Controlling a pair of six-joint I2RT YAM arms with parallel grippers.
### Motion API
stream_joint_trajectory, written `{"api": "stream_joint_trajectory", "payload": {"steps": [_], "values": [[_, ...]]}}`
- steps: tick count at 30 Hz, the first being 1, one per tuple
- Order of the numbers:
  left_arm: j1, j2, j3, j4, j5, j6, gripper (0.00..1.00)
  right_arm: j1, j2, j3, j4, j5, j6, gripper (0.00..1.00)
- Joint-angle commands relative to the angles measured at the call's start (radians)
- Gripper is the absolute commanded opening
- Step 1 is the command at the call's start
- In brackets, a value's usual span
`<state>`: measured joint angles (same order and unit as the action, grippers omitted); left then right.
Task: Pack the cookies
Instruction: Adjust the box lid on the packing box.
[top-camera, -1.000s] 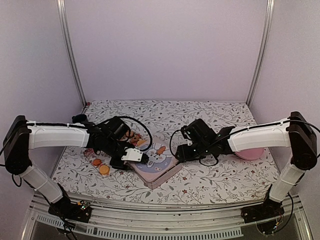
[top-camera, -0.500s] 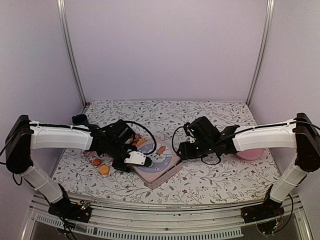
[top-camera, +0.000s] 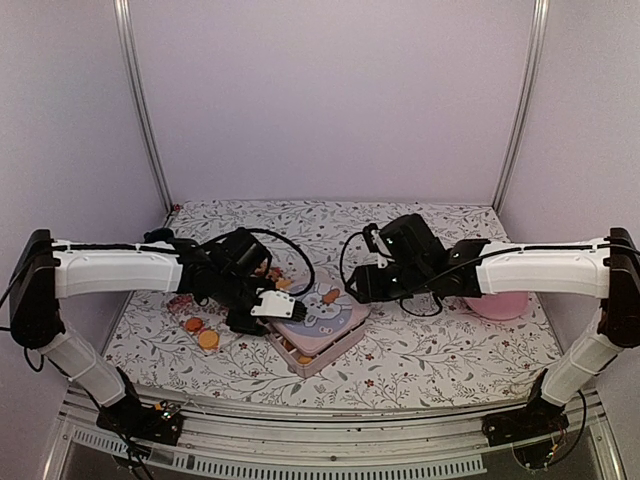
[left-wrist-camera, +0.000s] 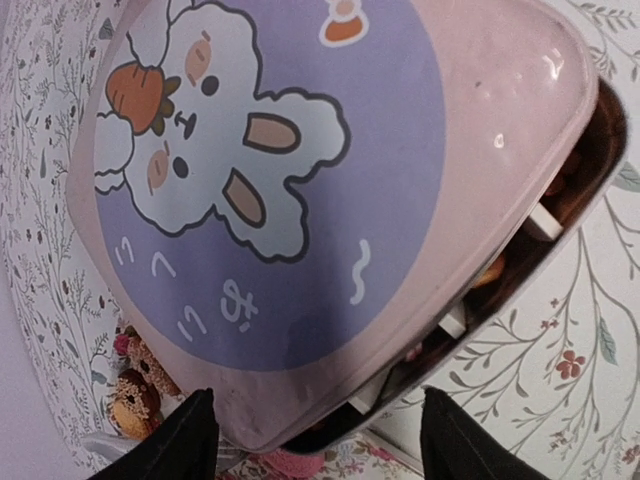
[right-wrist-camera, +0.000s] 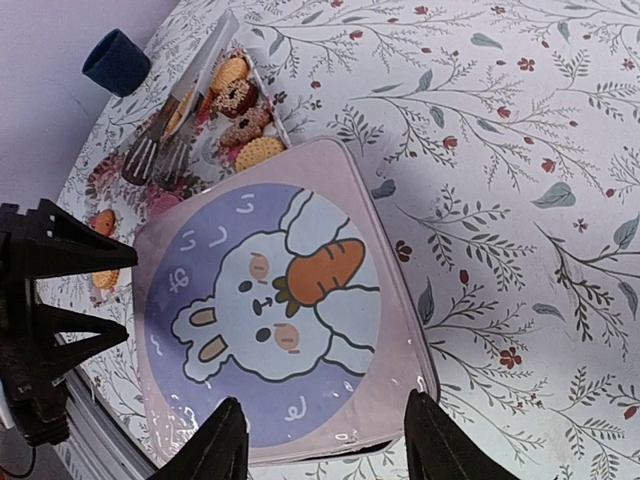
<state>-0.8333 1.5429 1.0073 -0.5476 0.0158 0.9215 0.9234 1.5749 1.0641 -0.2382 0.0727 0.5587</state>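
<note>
- Two orange cookies (top-camera: 208, 340) lie loose on the counter (top-camera: 430, 365), left of the pink box (top-camera: 306, 362).
- Its bunny lid (right-wrist-camera: 260, 310) sits askew; cookies seemingly show in the gap underneath.
- Left gripper (left-wrist-camera: 318, 395) and right gripper (right-wrist-camera: 322, 400) hang spread, released, at opposite lid edges.
- Beyond, a tray (right-wrist-camera: 272, 118) holds more cookies, with tongs (right-wrist-camera: 190, 85) lying on it.

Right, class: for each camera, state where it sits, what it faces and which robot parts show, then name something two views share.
Top external: above and behind the bases, looking down on the table; left arm and right arm show.
Left wrist: on the left arm, facing the bunny lid; left gripper shows at the bottom.
Right wrist: on the right arm, facing lid and cookies; right gripper shows at the bottom.
Shared: both wrist views show the lid.
</note>
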Motion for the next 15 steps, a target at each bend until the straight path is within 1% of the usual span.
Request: {"api": "stream_joint_trajectory", "payload": {"steps": [1,6,10,13,15], "values": [[0.008,-0.025,-0.03,-0.022,0.011,-0.007,0.69,0.02,0.048,0.066,0.007,-0.009,-0.033,0.56],[0.008,-0.058,-0.061,-0.005,0.004,0.006,0.69,0.01,0.181,0.154,-0.027,0.017,-0.067,0.56],[0.004,-0.073,-0.086,0.08,-0.049,-0.013,0.69,0.001,0.29,0.247,-0.054,0.022,-0.128,0.57],[-0.005,-0.08,-0.106,0.137,-0.108,-0.01,0.71,0.002,0.337,0.271,-0.069,0.017,-0.146,0.56],[-0.004,-0.082,-0.104,0.138,-0.122,-0.015,0.74,0.014,0.33,0.263,-0.065,0.022,-0.145,0.56]]}}
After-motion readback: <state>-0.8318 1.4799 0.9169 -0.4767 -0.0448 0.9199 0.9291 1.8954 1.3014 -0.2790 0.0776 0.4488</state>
